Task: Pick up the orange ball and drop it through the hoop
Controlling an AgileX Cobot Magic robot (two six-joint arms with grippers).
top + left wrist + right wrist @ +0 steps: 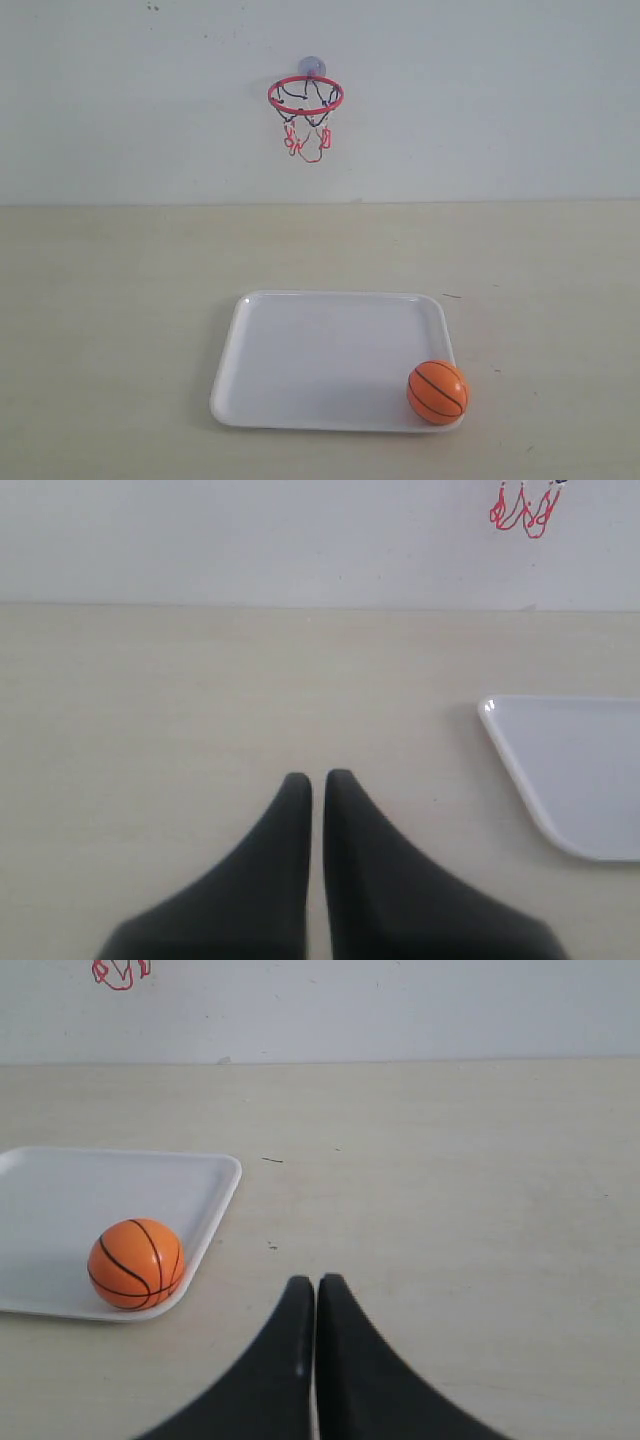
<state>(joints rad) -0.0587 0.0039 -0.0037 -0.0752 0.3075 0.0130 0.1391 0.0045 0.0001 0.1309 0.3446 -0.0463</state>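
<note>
Progress is zero, mate: orange ball [437, 392] sits in the near right corner of the white tray [300, 350], hoop [306, 108] on the wall well beyond that tray. Your left gripper [312, 778] and right gripper [315, 1282] are both pinched closed and empty, so the grab and the drop are all yours to do

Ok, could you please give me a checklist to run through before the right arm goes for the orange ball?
1. Ball located: the orange ball lies in the front right corner of the white tray in the exterior view, and the right wrist camera sees it: ok.
2. Ready to grasp: the right gripper is shut and must open first: not ok.
3. Other arm out of the way: the left gripper is shut, over the table left of the tray: ok.
4. Target free: the hoop hangs on the wall, with nothing in its ring or net: ok.
5. Ball braced against the tray's rim: ok.
</note>
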